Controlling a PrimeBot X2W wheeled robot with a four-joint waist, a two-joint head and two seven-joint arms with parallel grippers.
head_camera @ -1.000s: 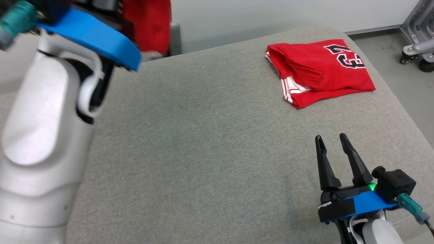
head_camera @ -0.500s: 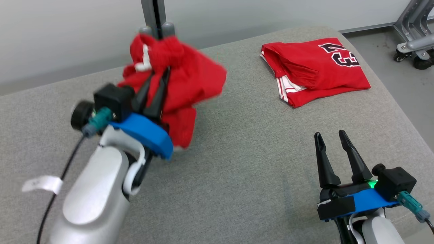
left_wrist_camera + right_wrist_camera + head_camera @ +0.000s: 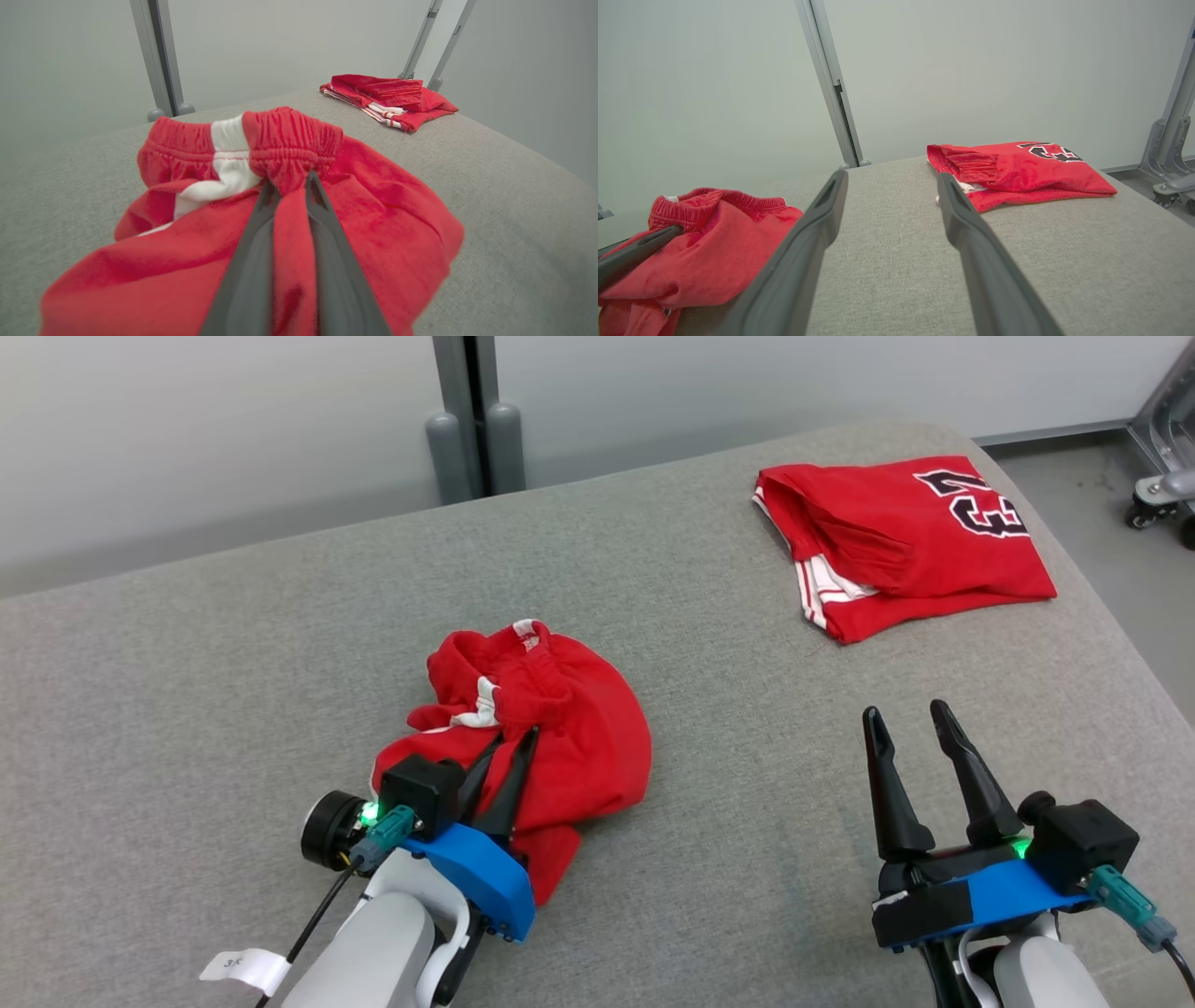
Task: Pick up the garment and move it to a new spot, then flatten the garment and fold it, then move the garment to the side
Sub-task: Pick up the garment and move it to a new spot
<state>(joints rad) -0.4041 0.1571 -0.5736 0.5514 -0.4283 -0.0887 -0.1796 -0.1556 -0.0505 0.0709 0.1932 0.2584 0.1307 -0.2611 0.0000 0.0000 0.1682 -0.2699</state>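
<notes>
The garment is a crumpled pair of red shorts with a white stripe and an elastic waistband, lying in a heap on the grey cushioned surface. My left gripper is shut on a fold of the garment just below the waistband, its fingers pinching red cloth between them. In the right wrist view the garment lies at the left. My right gripper stands open over bare surface at the lower right, with nothing between its fingers.
A folded red jersey with black and white numbers lies at the far right of the surface, also the folded jersey and jersey. A grey post stands behind the far edge. A wheeled metal frame stands on the floor at right.
My left arm swung the garment down from high at the left and lowered it onto the surface in front of me. The right gripper stayed in place. The camera shifted slightly.
</notes>
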